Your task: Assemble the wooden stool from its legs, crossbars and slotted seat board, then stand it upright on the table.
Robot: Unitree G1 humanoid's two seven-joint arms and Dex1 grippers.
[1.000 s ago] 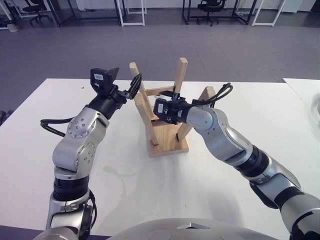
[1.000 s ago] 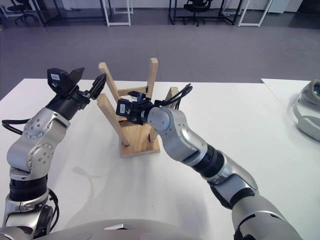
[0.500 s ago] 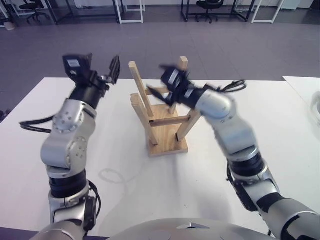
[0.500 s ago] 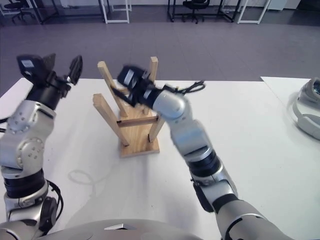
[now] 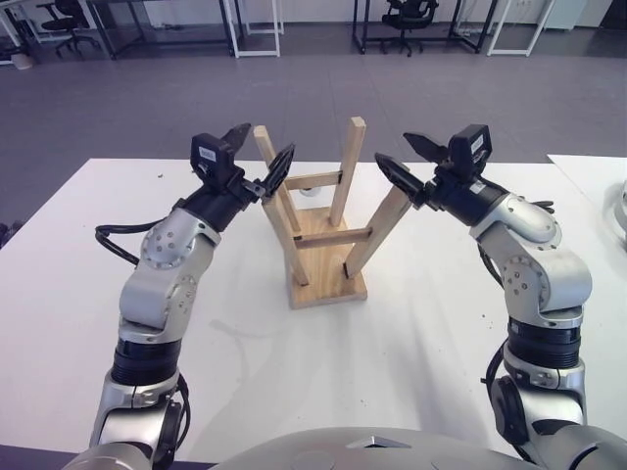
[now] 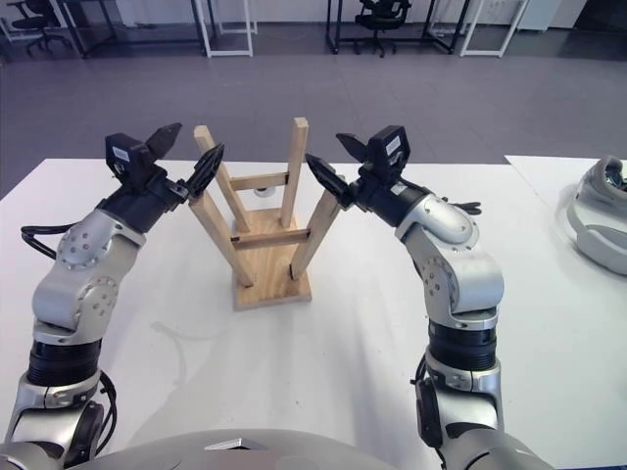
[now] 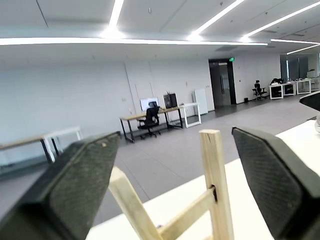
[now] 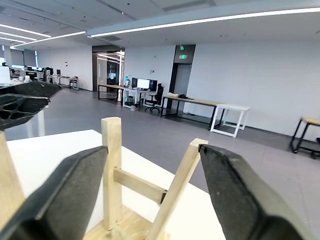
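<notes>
The stool [image 5: 328, 279] is pale, unpainted wood with a faint lengthwise grain. It stands out against the plain white bench [image 5: 411, 343] and the dull grey floor [image 5: 147, 88] on the far side. The left tool [image 5: 266, 139] and right tool [image 5: 393, 147] are black, and their pads [image 7: 85, 175] look charcoal, perhaps with a fine dotted texture.

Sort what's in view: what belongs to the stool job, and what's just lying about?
Job: stool, legs up; left gripper, right gripper, both open; table.
Lying about: grey device on the side table; chairs behind.
</notes>
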